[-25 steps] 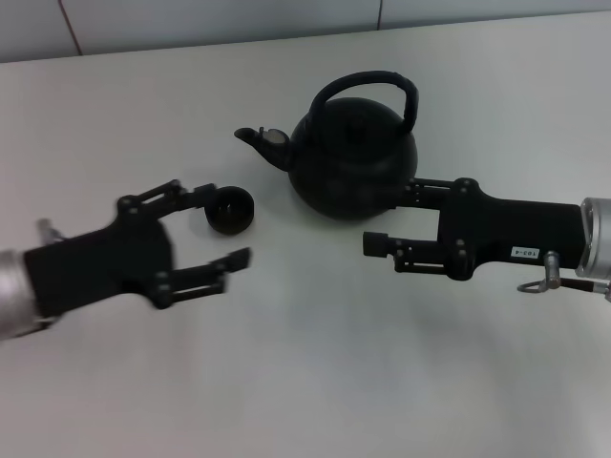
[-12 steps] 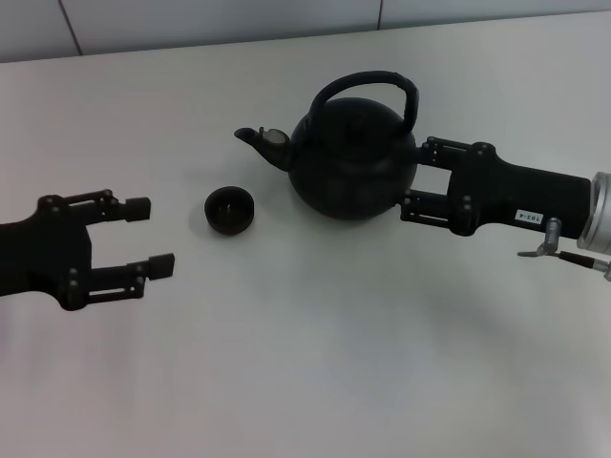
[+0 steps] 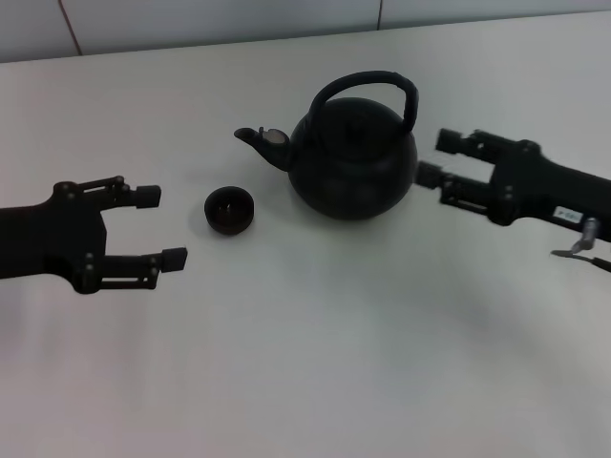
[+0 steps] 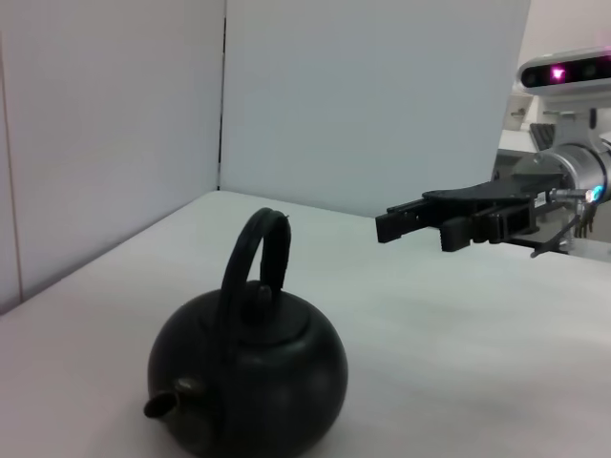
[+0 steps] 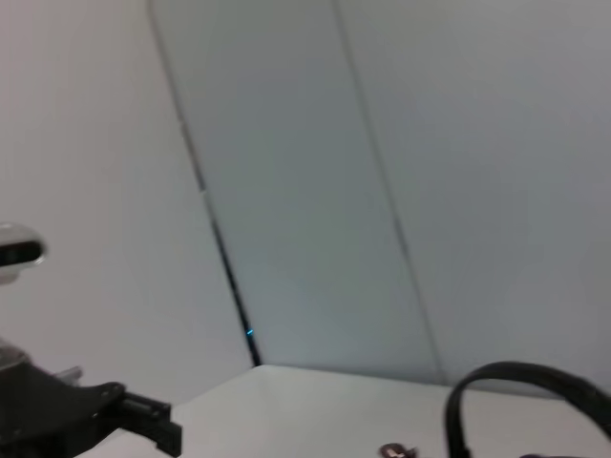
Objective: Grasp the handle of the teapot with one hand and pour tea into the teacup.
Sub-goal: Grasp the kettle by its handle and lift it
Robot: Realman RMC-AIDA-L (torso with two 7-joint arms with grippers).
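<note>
- While the teapot [image 3: 351, 157] sits unmoved in the upper middle of the head view, spout pointing to the frame's left, the right gripper [image 3: 433, 158] has lifted away from the pot's lower flank and now hangs at mid-right, just beside the body and apart from it, its 2 fingers spread and empty.
- Half a second ago those fingers bracketed the pot's side low down; now they sit higher, closer to the level where the handle [image 3: 368, 84] meets the body, though still below its arch.
- From the left wrist view, that gripper hovers level with the top of the handle [image 4: 256, 250] and well off to its side, so no grasp exists yet.
- At centre-left, the left gripper [image 3: 159, 226] has drifted slightly toward the teacup [image 3: 229, 209] but stays apart from it, its 2 fingers wide and holding nothing.
- Judging by this, the right arm is re-aiming for the bail, and pouring has not begun.
- Next it likely needs more height and a reach inward over the lid before closing.
</note>
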